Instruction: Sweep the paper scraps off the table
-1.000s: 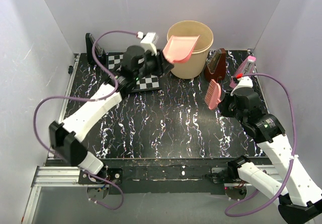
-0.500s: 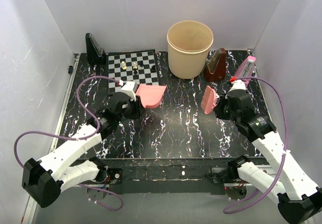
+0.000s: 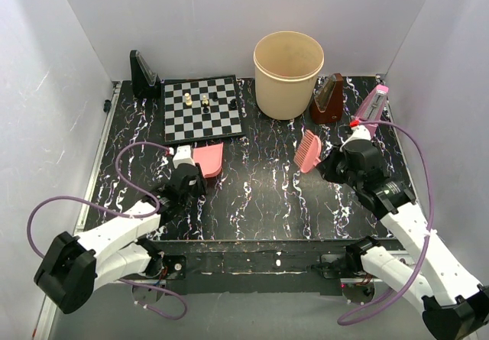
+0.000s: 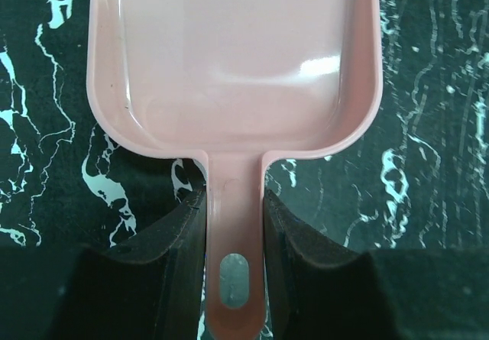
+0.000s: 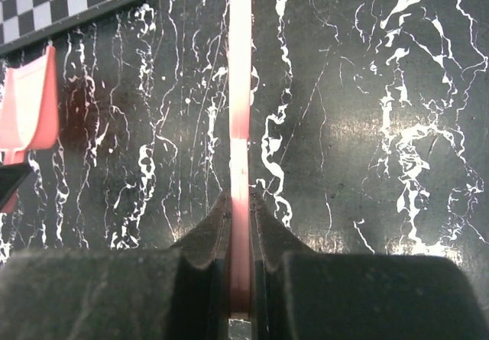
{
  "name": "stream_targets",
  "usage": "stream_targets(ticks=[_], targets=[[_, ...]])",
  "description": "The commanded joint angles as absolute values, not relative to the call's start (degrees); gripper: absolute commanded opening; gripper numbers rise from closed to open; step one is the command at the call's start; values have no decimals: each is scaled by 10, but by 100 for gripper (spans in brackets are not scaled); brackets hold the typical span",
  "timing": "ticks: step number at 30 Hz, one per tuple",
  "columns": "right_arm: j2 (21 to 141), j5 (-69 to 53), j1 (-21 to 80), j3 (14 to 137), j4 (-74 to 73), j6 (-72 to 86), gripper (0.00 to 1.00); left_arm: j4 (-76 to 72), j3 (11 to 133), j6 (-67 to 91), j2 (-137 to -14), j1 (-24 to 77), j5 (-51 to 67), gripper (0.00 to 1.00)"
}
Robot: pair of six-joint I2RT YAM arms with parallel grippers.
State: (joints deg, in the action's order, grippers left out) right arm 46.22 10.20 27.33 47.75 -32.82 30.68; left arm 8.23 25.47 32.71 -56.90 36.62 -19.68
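No paper scraps show in any view. Both tools are held above the black marble-veined table (image 3: 260,195). My left gripper (image 3: 192,173) is shut on the handle of the pink dustpan (image 3: 209,159), held low at the left front; in the left wrist view the pan (image 4: 233,57) is empty and its handle sits between the fingers (image 4: 179,241). My right gripper (image 3: 328,164) is shut on the pink brush (image 3: 307,150), held above the table's right half. In the right wrist view the brush (image 5: 240,126) is edge-on and the dustpan (image 5: 29,107) lies at far left.
A beige bucket (image 3: 288,74) stands at the back centre. A chessboard (image 3: 202,108) with a few pieces lies back left, beside a black stand (image 3: 144,73). A brown metronome (image 3: 328,99) and a pink object (image 3: 372,105) stand at the back right.
My left arm has brought the dustpan from over the bucket down and back to the left front of the table. My right gripper has shifted the brush slightly left.
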Motion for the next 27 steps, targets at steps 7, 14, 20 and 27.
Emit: stream_targets(ticks=[7,14,20,27], targets=[[424,12,271,432,-205,317,1,-31,257,300,-656,368,-249,0],[456,-102,271,373,-82,384,1,-39,273,271,-677,369,-245,15],[525,-133,271,359,-18,395,1,-31,281,261,-664,369,-244,44],[589,-103,271,369,30,406,1,26,307,246,-588,369,-242,75]])
